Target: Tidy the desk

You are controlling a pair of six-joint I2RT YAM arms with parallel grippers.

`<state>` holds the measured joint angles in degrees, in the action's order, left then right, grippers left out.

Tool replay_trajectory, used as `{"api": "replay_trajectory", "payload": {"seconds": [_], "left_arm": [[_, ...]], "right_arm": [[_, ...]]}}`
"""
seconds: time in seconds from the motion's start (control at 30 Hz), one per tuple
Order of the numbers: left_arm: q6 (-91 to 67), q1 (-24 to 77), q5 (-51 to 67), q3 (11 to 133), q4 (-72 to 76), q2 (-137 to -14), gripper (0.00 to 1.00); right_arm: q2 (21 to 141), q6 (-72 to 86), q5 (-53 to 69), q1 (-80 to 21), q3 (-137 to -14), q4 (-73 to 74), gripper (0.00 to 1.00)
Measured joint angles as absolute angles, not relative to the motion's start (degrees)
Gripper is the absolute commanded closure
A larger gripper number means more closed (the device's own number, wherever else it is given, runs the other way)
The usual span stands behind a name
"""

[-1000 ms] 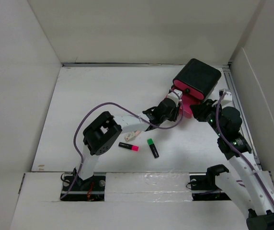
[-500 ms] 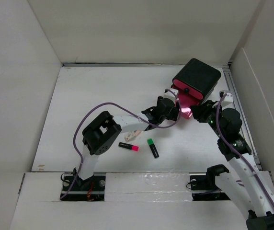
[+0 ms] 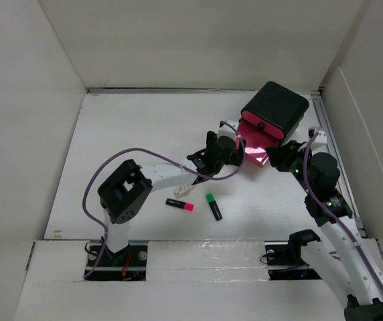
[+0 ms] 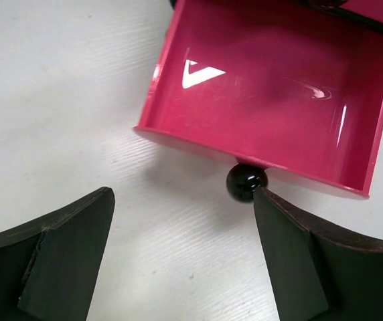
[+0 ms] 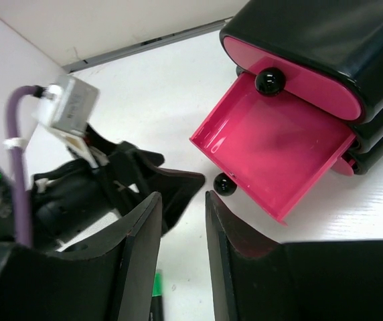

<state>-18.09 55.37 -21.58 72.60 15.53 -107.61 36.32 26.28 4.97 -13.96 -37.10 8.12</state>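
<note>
Since half a second before, our left gripper (image 4: 181, 212) had drawn back from the knob (image 4: 246, 182) of the pink drawer (image 4: 272, 100), which stood pulled out and empty. Its jaws were wide open, holding nothing. The right gripper (image 5: 182, 208) had its jaws only slightly apart, also empty. On the desk (image 3: 124, 134) beneath, a pink marker (image 3: 179, 204) and a green marker (image 3: 213, 206) lay loose. We judged the opening step done. Next we needed to fetch a marker.

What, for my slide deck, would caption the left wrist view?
Open left gripper facing the black knob of the empty, pulled-out pink drawer.
</note>
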Motion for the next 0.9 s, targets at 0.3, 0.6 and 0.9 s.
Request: {"api": "replay_trajectory", "payload": {"seconds": [0.3, 0.6, 0.9], "left_arm": [[-21.69, 55.37, -24.49, 59.05, 10.26, -94.35, 0.3], [-24.67, 54.59, -24.03, 46.65, 1.1, -86.48, 0.15], [-25.17, 54.15, -24.86, 47.94, 0.58, -91.5, 0.18]], "right_arm": [[35.48, 25.87, 6.04, -14.7, -35.97, 8.05, 0.67], [35.64, 25.71, 7.29, -15.46, -35.59, 7.05, 0.63], [36.82, 25.69, 8.4, -15.46, -35.59, 6.42, 0.63]]}}
